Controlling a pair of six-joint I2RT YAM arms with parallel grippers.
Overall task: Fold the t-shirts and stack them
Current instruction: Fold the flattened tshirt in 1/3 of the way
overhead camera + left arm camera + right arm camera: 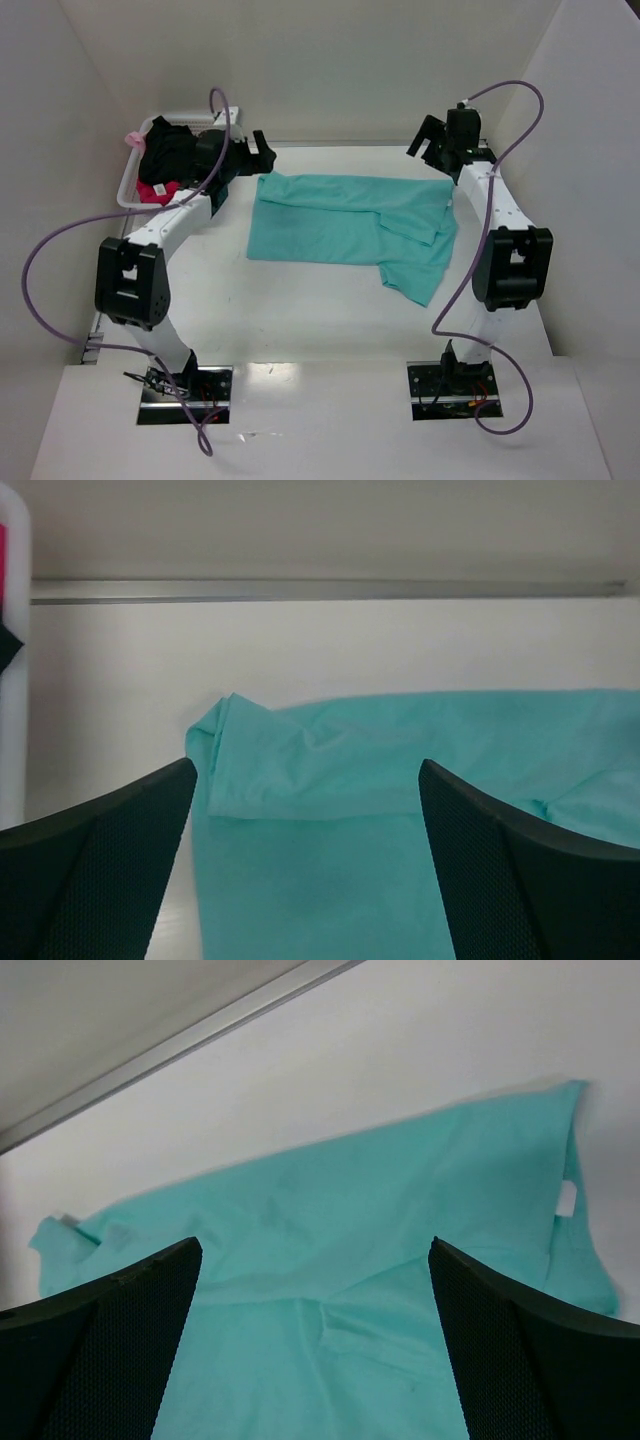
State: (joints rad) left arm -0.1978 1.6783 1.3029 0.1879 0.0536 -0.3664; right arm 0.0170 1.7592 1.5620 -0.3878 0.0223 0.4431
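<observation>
You have the teal shirt (350, 225) spread on the table (300, 320), between the two arms and toward the far side. It is partly folded: a layer is doubled over along its far edge, and one flap sticks out toward you at its right end.

Your left gripper (256, 153) sits just beside the shirt's far-left corner, apart from the cloth. In the left wrist view that bunched corner lies ahead of the fingers, which are spread wide with nothing pinched between them. Your right gripper (430, 140) sits just past the shirt's far-right corner, raised off the table. Its fingers are also spread wide and released. The right wrist view looks down the length of the shirt, with no cloth caught in the jaws.

Count at least four shirts. One is the teal one on the table. The black shirt, the red shirt and the pink shirt (155, 190) are all heaped in the white basket (128, 190) at the far left, behind the left arm. The black one lies on top, and the red one shows beneath it at the near side, with the pink one at the basket's far-left corner. There is one basket and two grippers.

A small white label (567, 1198) shows at the teal shirt's neck in the right wrist view. You cannot read any writing on it, and no other text or brand is legible.
</observation>
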